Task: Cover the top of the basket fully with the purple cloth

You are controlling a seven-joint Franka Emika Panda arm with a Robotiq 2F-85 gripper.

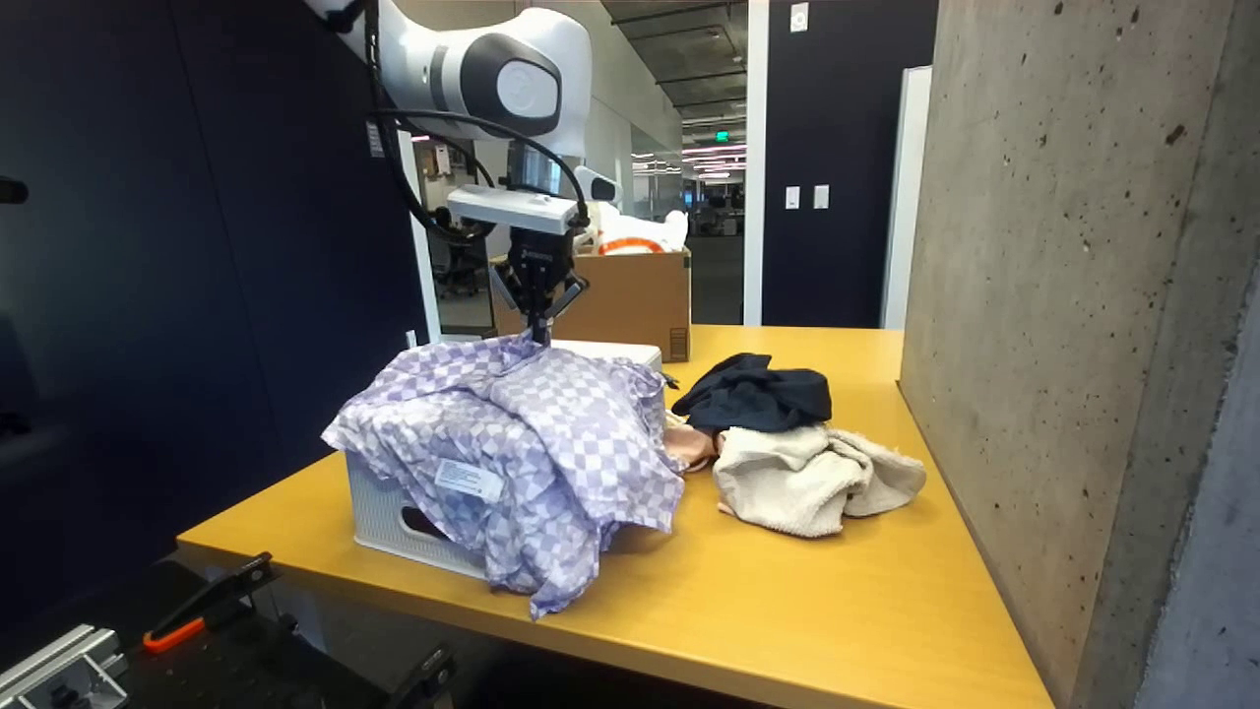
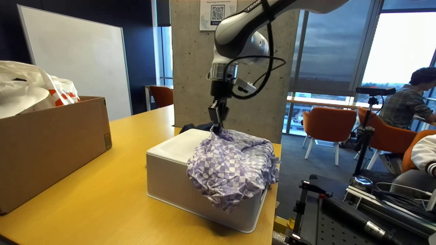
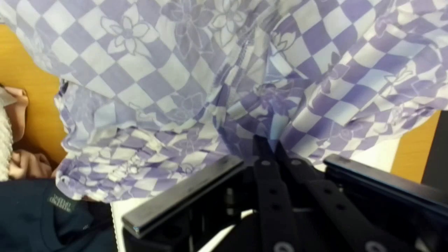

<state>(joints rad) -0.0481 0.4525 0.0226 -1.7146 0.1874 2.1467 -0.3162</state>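
The purple-and-white checked cloth (image 1: 591,423) lies rumpled over part of the basket and hangs down its sides; it also shows in an exterior view (image 2: 228,166) and in the wrist view (image 3: 140,73). The pale ribbed basket (image 1: 379,507) stands on the table. Part of its white top (image 2: 178,144) is bare on the side toward the cardboard box. My gripper (image 1: 539,335) points down over the basket, with its fingers (image 3: 267,143) shut on a gathered fold of the cloth. The fold is slightly raised at the cloth's edge. The fingertips are partly hidden by the cloth.
A dark cloth (image 1: 758,394), a cream cloth (image 1: 787,483) and a peach cloth (image 1: 691,445) lie beside the basket. A cardboard box (image 2: 61,136) with white bags stands on the table (image 2: 133,163). A concrete pillar (image 1: 1063,295) borders the table.
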